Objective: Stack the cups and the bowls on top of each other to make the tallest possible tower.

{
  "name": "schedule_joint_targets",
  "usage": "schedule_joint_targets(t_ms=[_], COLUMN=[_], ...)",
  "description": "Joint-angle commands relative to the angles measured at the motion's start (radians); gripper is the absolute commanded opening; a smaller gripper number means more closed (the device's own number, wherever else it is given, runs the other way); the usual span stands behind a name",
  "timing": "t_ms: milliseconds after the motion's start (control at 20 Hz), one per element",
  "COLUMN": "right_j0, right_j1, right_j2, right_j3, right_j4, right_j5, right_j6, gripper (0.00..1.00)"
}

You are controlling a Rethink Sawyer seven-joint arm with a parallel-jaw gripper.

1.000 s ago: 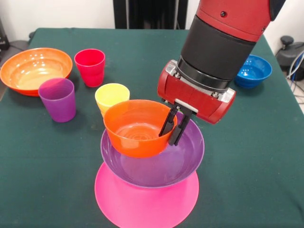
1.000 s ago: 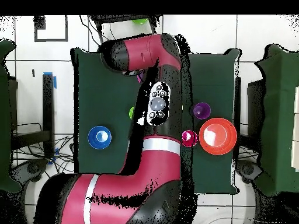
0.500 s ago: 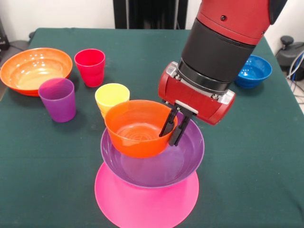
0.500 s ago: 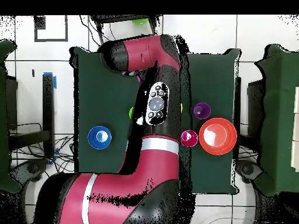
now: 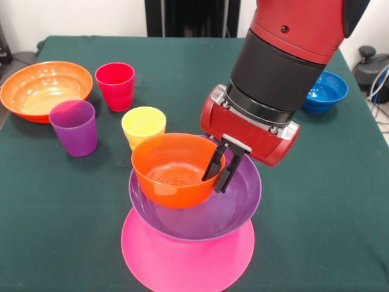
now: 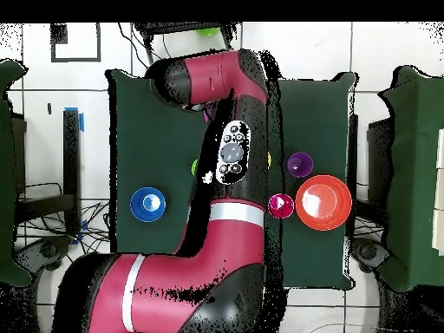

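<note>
while i look from the front, i see the gripper point(image 5: 218, 173) closed on the right rim of the small orange bowl point(image 5: 173, 170), one black finger inside the bowl and one outside, so the jaws are nearly together with only the thin wall between them. the bowl hangs a little tilted, inside the medium purple bowl point(image 5: 234, 204); i cannot tell if its bottom touches the purple one. the purple bowl sits on the upturned pink bowl point(image 5: 188, 261), which lies near the front edge of the green worktop point(image 5: 316, 201). just behind the held bowl stands the yellow cup point(image 5: 143, 125), to its left the purple cup point(image 5: 73, 127) and further back the red cup point(image 5: 115, 86). the large orange bowl point(image 5: 44, 89) is at the far left and the small blue bowl point(image 5: 324, 90) is at the far right, well apart from the pile. from above, the arm point(image 6: 227, 182) covers the pile.
</note>
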Motion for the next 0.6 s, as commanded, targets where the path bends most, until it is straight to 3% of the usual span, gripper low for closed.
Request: schedule_joint_targets(t_ms=[50,600], right_j0=[0.031,0.039], right_j1=[0.013,0.028], right_j2=[0.039,0.022], right_j3=[-0.015,-0.034], right_j4=[0.016,0.035], right_j5=[-0.023,-0.02], right_j6=[0.13,0.133], gripper=[0.0,0.0])
